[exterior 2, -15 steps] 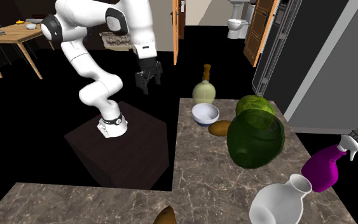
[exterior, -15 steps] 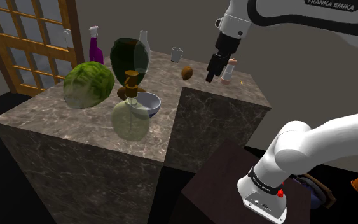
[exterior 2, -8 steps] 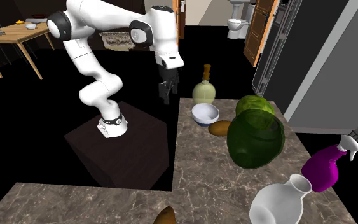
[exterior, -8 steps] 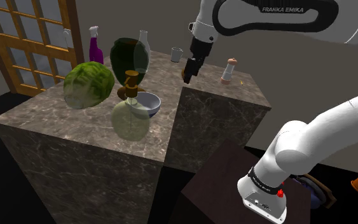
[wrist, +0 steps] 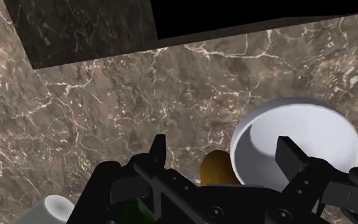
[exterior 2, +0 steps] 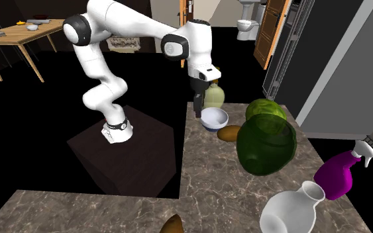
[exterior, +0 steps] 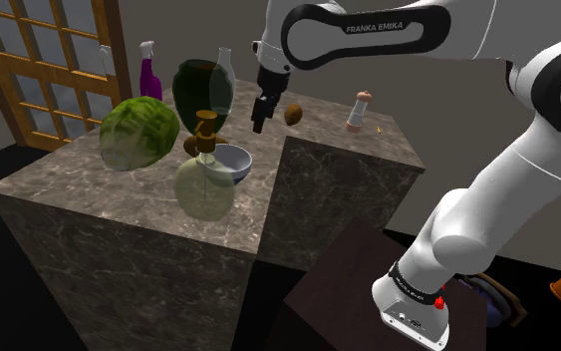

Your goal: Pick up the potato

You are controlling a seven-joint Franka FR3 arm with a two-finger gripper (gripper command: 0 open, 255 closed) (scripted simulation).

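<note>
Marble counter (exterior: 79, 177) (exterior 2: 218, 182) carries all the items; the top is dark brown stone with pale veins.

Gripper (exterior: 259, 112) (exterior 2: 197, 108) (wrist: 223, 154): pointing down, above the counter and off its surface. Fingers (wrist: 158, 150) stand well apart. Nothing is between the pads and nothing is held.

Potato (exterior 2: 228, 134) (wrist: 215, 170): a brown oval lying on the counter just beside the white bowl (exterior 2: 213, 120) (wrist: 298, 130) (exterior: 230, 161). In the second exterior view it sits on the bowl's right, between the bowl and the dark green vase (exterior 2: 266, 144) (exterior: 200, 92). In the wrist view it shows low in the gap between the open fingers, with the bowl's rim next to it under the other finger. No contact between gripper and potato.

Gripper against bowl: in the second exterior view it hangs over the bowl's left rim, near the counter edge that faces the stand (exterior 2: 122, 155). The potato is on the opposite side of the bowl.

Other items:
- Green cabbage (exterior: 139, 133) (exterior 2: 266, 109), to the left of the bowl in the shoulder view.
- Pale bottle (exterior: 204, 179) (exterior 2: 213, 94) with a brown stopper, near the bowl.
- Purple spray bottle (exterior: 149, 72) (exterior 2: 339, 173), at the far side in the shoulder view.
- Second brown lump (exterior: 293, 114) (exterior 2: 171, 226), on the other section of counter, well apart from the bowl.
</note>
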